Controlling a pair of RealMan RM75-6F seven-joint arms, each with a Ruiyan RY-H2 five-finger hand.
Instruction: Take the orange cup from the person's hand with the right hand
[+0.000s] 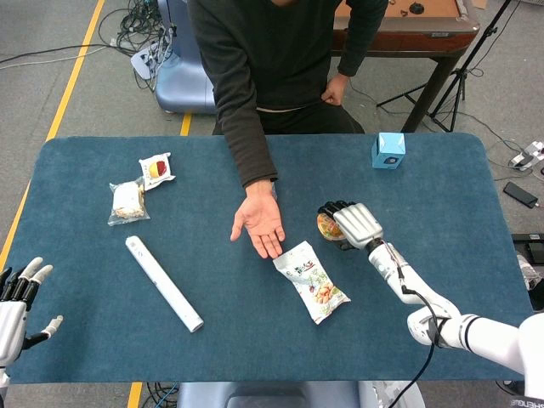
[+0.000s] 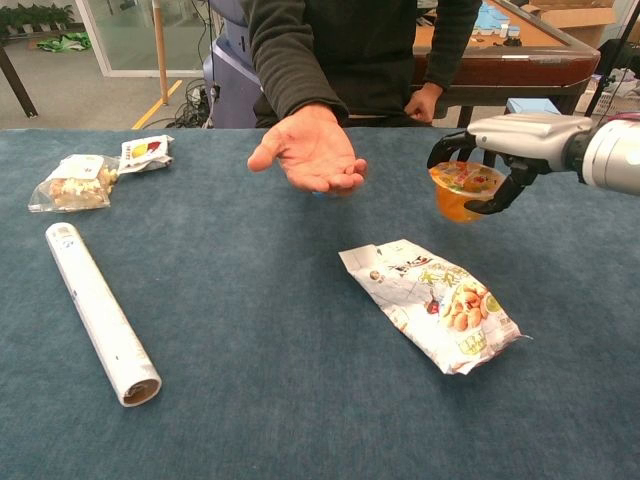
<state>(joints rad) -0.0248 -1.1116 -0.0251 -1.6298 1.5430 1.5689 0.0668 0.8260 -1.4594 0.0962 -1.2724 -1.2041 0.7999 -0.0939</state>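
My right hand grips the orange cup from the right side, its fingers curled over the rim. The cup hangs low over the blue table, right of the person's hand, which stays palm up and empty. In the head view most of the cup is hidden under my hand. My left hand sits at the table's near left corner, fingers spread and holding nothing.
A snack bag lies just in front of the cup. A white roll lies at left, with two small packets behind it. A light blue box stands at the far right.
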